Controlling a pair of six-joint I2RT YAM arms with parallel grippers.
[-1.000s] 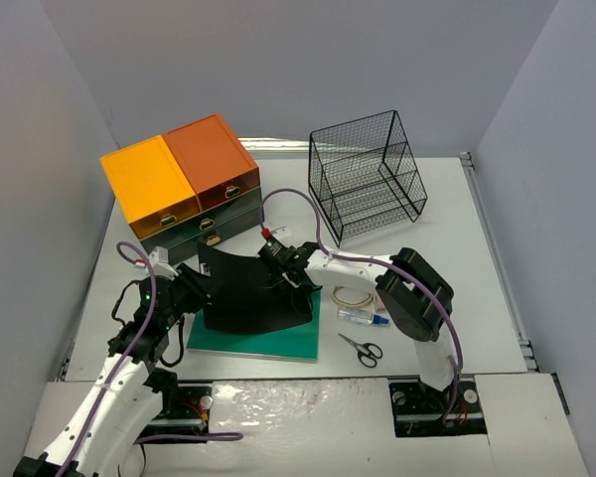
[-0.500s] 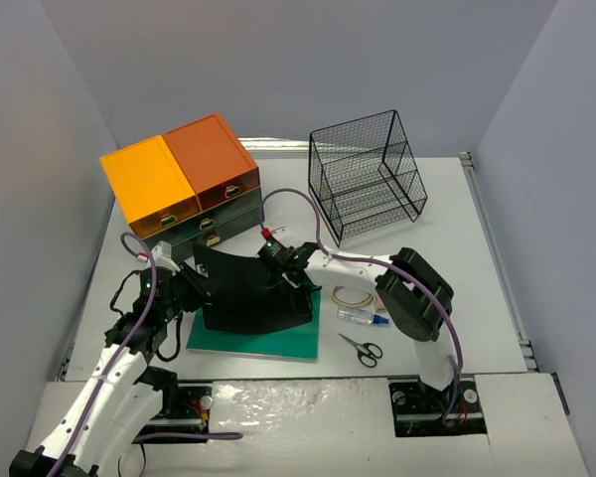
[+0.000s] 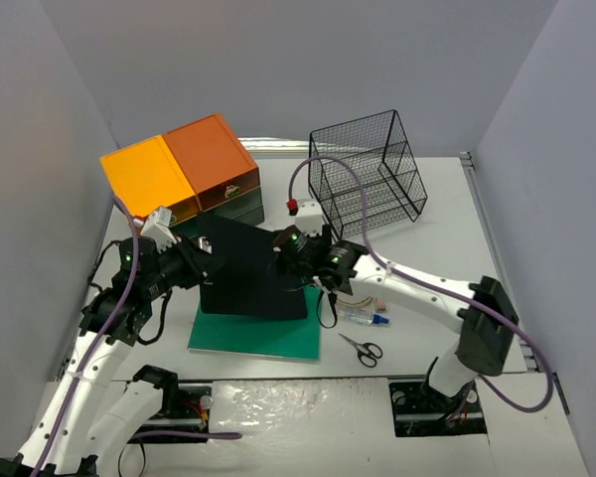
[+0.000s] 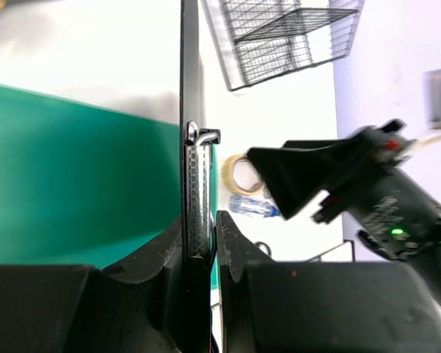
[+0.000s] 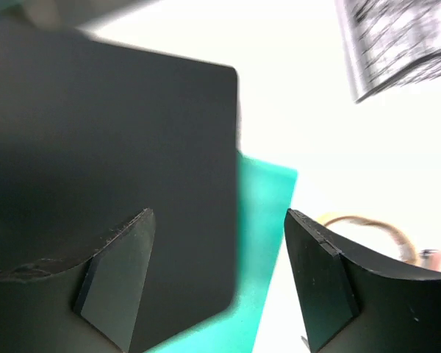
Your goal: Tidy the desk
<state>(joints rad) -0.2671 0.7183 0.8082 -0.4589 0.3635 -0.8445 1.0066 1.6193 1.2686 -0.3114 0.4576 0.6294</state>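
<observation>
Item: black clipboard, held tilted above green mat, middle of table; left claw pinched tight on its clip edge, likely for relocation; right claw wide apart, empty, beside opposite edge.

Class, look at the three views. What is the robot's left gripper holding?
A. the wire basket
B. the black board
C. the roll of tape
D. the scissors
B: the left wrist view shows the left gripper closed on the edge of the black board, which is over the green mat. The scissors lie alone on the desk.
</observation>
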